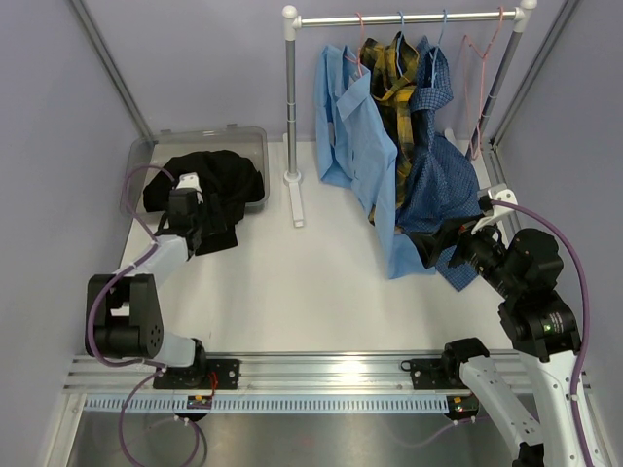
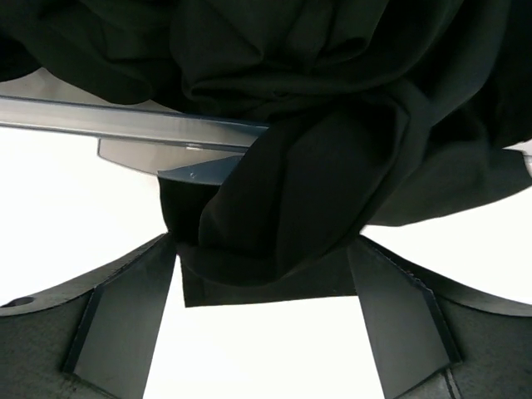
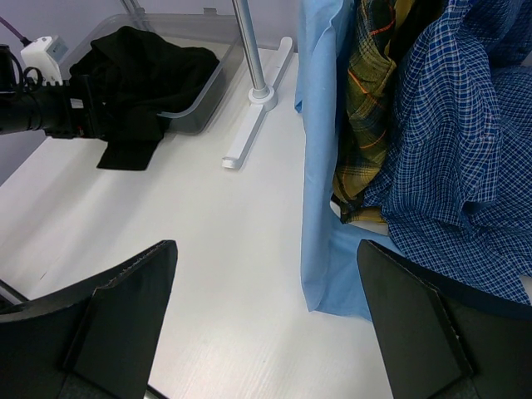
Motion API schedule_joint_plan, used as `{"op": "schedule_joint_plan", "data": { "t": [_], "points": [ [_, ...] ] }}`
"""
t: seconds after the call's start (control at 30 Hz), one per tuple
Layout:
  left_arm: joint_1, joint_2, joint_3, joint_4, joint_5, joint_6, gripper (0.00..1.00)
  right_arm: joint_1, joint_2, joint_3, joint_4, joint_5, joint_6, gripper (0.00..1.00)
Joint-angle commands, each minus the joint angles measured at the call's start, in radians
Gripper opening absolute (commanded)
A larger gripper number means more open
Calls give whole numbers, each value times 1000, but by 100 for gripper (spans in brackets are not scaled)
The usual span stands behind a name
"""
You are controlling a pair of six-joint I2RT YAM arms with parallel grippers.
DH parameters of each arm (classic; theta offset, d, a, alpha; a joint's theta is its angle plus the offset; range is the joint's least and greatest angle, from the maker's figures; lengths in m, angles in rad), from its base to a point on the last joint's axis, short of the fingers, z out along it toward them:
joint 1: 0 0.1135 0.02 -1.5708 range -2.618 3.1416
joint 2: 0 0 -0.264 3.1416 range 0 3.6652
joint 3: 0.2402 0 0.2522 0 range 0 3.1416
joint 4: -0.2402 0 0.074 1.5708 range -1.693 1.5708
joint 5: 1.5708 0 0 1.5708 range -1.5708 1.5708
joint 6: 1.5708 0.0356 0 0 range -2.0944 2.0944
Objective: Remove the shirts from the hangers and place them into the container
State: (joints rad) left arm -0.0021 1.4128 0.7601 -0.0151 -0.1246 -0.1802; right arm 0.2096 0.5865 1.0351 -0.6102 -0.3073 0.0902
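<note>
At the counter's far-left corner, black shirt [image 1: 209, 180] heaped in the container [image 1: 251, 146], one fold over its near rim, inside the spread left tool [image 2: 264, 249], right tool [image 3: 266, 249] spread near light blue shirt [image 1: 350, 126]

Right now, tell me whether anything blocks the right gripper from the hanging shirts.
Nothing visible does. The right gripper is open, and only bare table lies between it and the light blue shirt straight ahead.

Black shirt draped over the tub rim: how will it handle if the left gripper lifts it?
Likely floppy: the black shirt lies in crumpled folds, one flap sagging over the container rim. A pinch probably lifts one fold, the rest trailing.
</note>
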Motion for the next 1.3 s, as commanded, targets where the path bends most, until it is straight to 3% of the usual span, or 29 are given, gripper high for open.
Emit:
{"op": "schedule_joint_plan", "data": {
  "t": [0.0, 0.2, 0.3, 0.33, 0.43, 0.47, 0.57, 0.8, 0.93, 1.27],
  "points": [
    [1, 50, 65, 18, 0, 44, 86, 10, -2, -1, 26, -6, -9, 99],
    [1, 104, 108, 17, 6, 74, 75, 10, -1, -6, 27, -15, -4, 99],
    [1, 124, 130, -6, 13, 84, 62, 11, 6, 3, 24, -30, -1, 100],
    [2, 124, 131, -12, 16, 82, 52, 11, 9, 8, 23, -30, 0, 100],
    [1, 114, 130, -46, 32, 73, 37, 10, 12, 13, 21, -29, -1, 99],
    [1, 107, 131, -61, 39, 71, 14, 11, 12, 11, 20, -30, 0, 99],
    [2, 69, 128, -112, 31, 71, 0, 11, 12, 8, 26, -41, 0, 99],
    [-1, -98, 212, -267, 85, 42, 0, 11, 26, 23, 21, -56, 3, 100],
    [-1, -147, 391, -321, 109, 1, 0, 10, 38, 20, 24, -78, 14, 99],
    [1, 75, 881, -319, 102, -90, 0, 10, 45, 36, -2, -64, 6, 99]
  ]
}}
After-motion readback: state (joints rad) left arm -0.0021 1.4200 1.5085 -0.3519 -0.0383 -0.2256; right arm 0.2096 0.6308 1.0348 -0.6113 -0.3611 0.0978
